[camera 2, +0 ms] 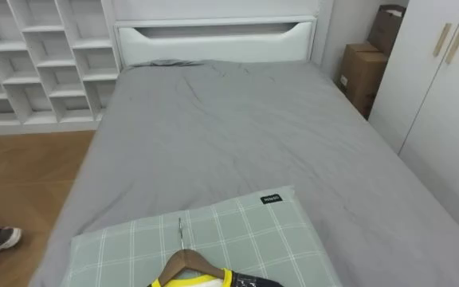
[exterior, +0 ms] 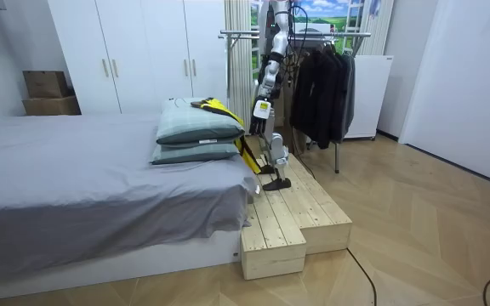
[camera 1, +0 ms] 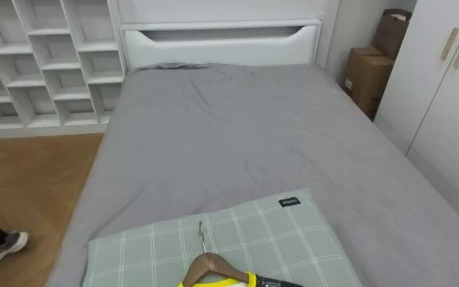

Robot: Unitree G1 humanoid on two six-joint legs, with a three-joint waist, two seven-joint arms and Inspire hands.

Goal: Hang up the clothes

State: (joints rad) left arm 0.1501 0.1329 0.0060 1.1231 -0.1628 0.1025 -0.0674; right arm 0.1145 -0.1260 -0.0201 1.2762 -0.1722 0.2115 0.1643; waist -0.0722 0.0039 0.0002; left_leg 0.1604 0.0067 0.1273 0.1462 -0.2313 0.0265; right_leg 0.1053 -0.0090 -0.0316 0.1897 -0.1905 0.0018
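Left eye view: wooden hanger [camera 1: 213,264] carrying a yellow-and-black garment [camera 1: 231,281]. It lies on a green checked pillow [camera 1: 134,247] at the near end of the grey-sheeted bed [camera 1: 237,135], centred before the robot, with the hook pointing far and the hanger's arms running left to right. Room view: garment tops two stacked pillows, one end trailing down toward the robot on its wooden platform [exterior: 287,212]. Left hand [exterior: 260,113] hangs just beside it on the room view's right and is judged the nearer hand; its finger posture cannot be told.

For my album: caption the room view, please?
Robot stands on wooden platform by bed; yellow garment on hanger tops the pillows.
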